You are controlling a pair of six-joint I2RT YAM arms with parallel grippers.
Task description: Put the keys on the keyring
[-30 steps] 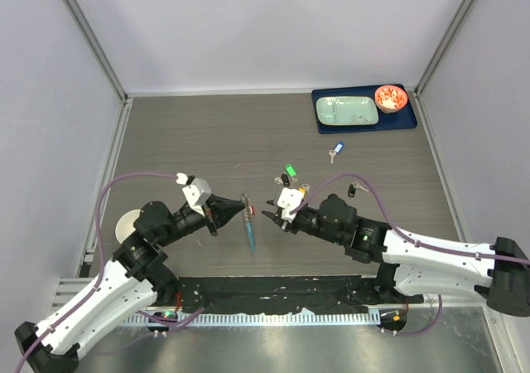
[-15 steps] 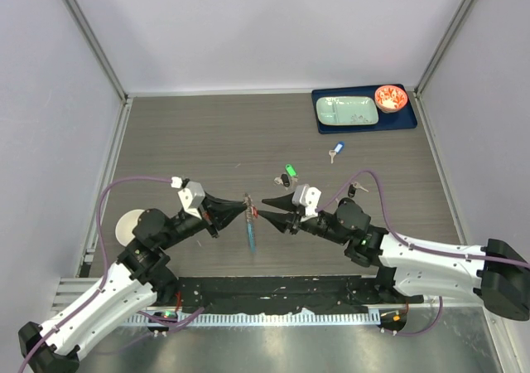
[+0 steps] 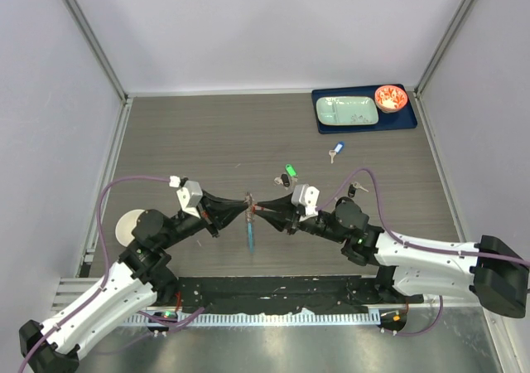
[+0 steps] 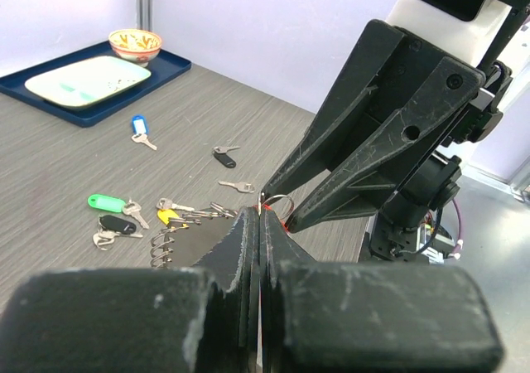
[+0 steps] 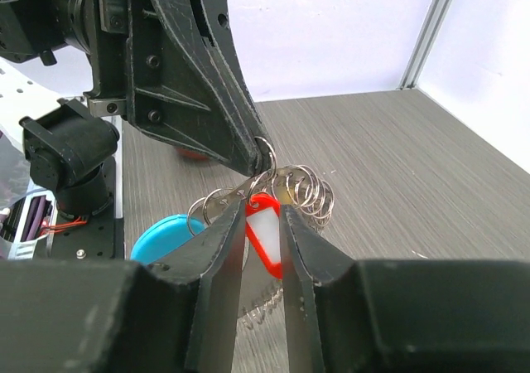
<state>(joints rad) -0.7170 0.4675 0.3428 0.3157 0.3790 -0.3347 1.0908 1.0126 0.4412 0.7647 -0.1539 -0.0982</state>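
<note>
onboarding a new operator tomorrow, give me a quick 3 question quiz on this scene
1. True or false: the left gripper is open.
2. The right gripper is closing on a tagged key. Tag colour: A green, B red, C yellow.
3. What colour is the tag on the loose key nearest the tray?
Key: 1 false, it is shut on the keyring. 2 B. 3 blue.

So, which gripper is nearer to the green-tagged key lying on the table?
Right. The right gripper, closing on the red-tagged key, is close by, left of the green-tagged key and nearer the bases; the left gripper, holding the keyring, lies farther left, beyond it.
</note>
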